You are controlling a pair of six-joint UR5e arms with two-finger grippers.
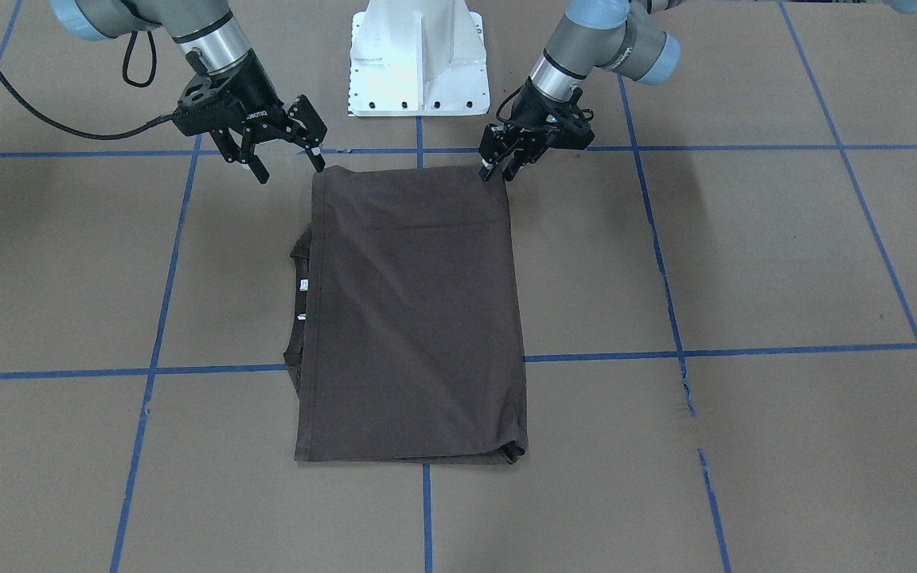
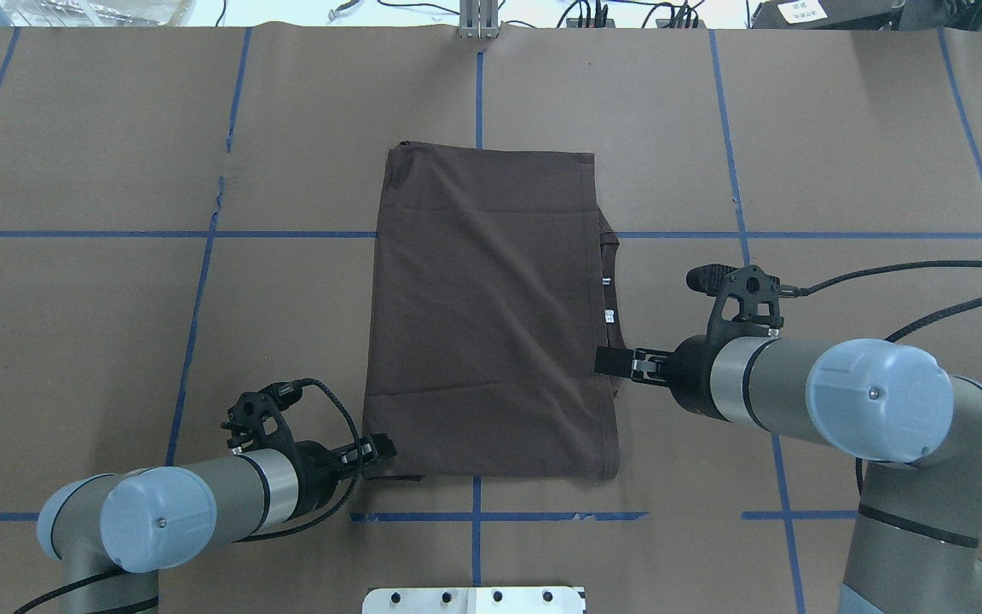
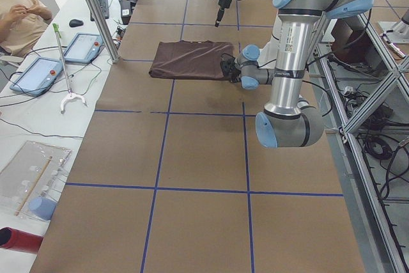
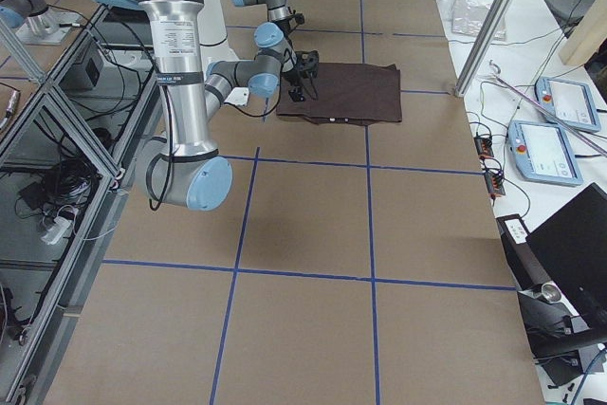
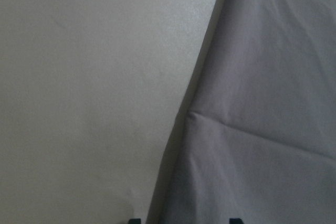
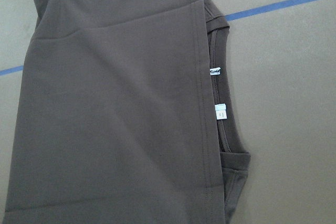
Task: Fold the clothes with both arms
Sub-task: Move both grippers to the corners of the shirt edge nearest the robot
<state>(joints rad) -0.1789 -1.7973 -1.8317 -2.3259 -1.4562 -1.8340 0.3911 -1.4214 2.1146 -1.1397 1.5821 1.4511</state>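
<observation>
From across the table (image 1: pixel 745 255), the folded brown T-shirt (image 1: pixel 415 318) lies at centre, the right gripper (image 1: pixel 287 169) spread wide at its 11 o'clock corner, the left gripper (image 1: pixel 497 175) slightly parted at 1 o'clock, both seemingly set to lift that edge.

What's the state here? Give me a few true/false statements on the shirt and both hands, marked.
1. The shirt lies folded into a rectangle on the table. True.
2. The collar pokes out on the robot's left side. False: it pokes out on the robot's right side, the side of the right hand.
3. The right hand is open. True.
4. The left hand is at the shirt's far corner, away from the robot. False: it is at a near corner, on the side of the base.
</observation>
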